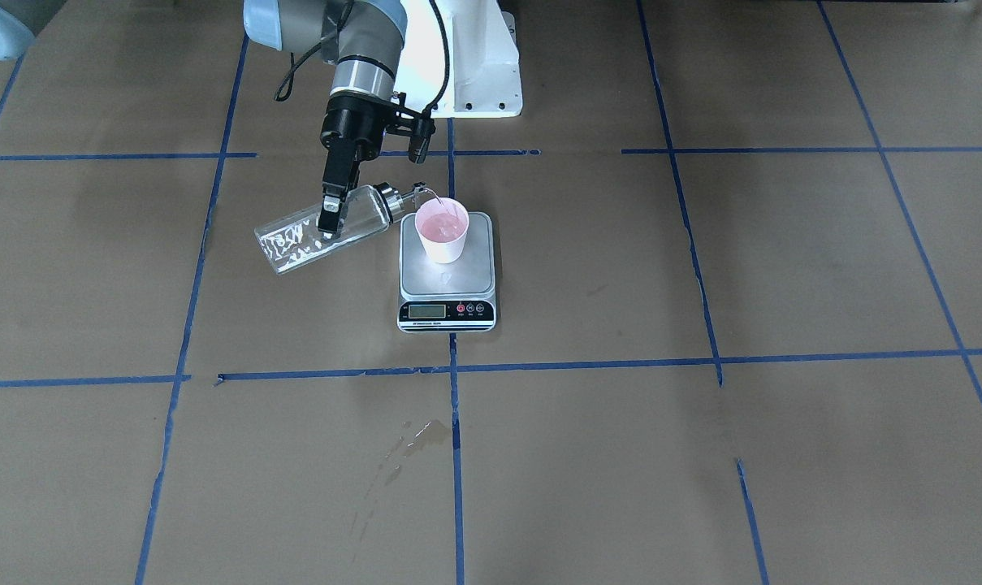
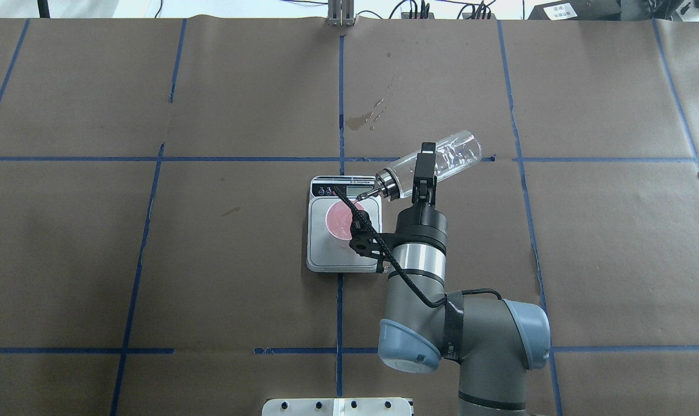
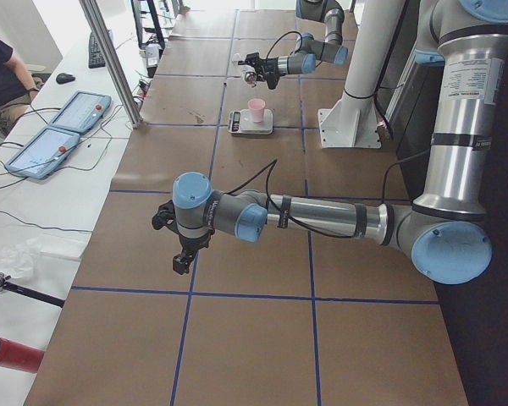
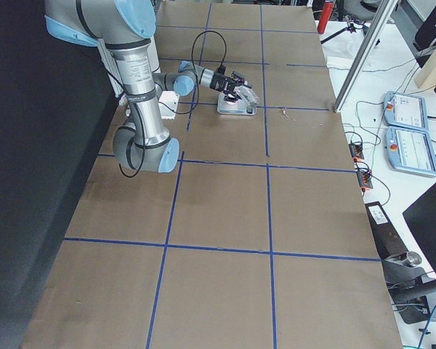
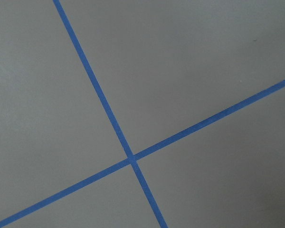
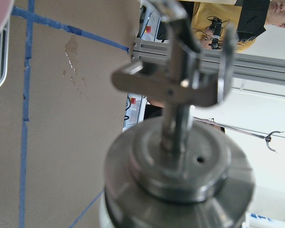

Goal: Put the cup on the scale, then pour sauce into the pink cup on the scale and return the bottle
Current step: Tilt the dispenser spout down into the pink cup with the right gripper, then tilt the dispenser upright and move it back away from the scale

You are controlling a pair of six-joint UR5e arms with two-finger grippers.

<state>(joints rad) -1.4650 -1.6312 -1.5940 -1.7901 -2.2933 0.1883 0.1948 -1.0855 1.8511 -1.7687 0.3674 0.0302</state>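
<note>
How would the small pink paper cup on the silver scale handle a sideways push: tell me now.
Probably light and tippy: the small pink paper cup tapers to a narrow base and stands free on the brushed silver scale. Its thin wall would likely buckle under a squeeze. The tilted clear glass bottle is pouring into it, so a shove could spill liquid.

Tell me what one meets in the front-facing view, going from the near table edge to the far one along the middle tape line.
A wet stain → scale, display strip nearest → cup on its platform → white robot base. The bottle and right pincer lie level with the cup, so I omit them.
</note>
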